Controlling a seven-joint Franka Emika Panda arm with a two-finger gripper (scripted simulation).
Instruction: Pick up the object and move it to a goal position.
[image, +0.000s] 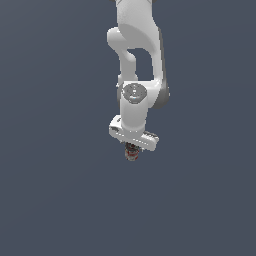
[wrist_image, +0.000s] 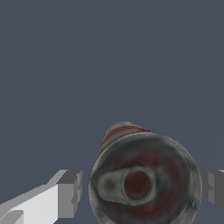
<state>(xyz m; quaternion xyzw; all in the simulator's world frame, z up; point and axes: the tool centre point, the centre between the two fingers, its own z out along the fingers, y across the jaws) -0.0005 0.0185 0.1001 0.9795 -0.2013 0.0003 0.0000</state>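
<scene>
**Can between my fingers, end-on to my wrist camera**

My white arm (image: 135, 65) comes down from the top of the exterior view over a plain slate-grey ground (image: 55, 190), and my gripper (image: 132, 151) points downward at its end. The can (image: 132, 152) shows just beneath the white hand, small and narrower than it, a grey-and-red stub poking out below.

In the wrist view the can (wrist_image: 144, 177) fills much of the frame. Its long axis runs away from the camera, so I look almost straight onto its dark round top, with the silvery side and red bands receding behind the rim. The top carries a pale tab-like shape around a dark red centre. The red markings on the side are blurred; I can read no letters or brand there.

My fingers (wrist_image: 68, 192) stand spread to either side of the can, one on each flank. A thin gap shows between the left pad and the can's wall, while the right pad sits against the rim. Whether the can stands on the ground I cannot tell.
</scene>
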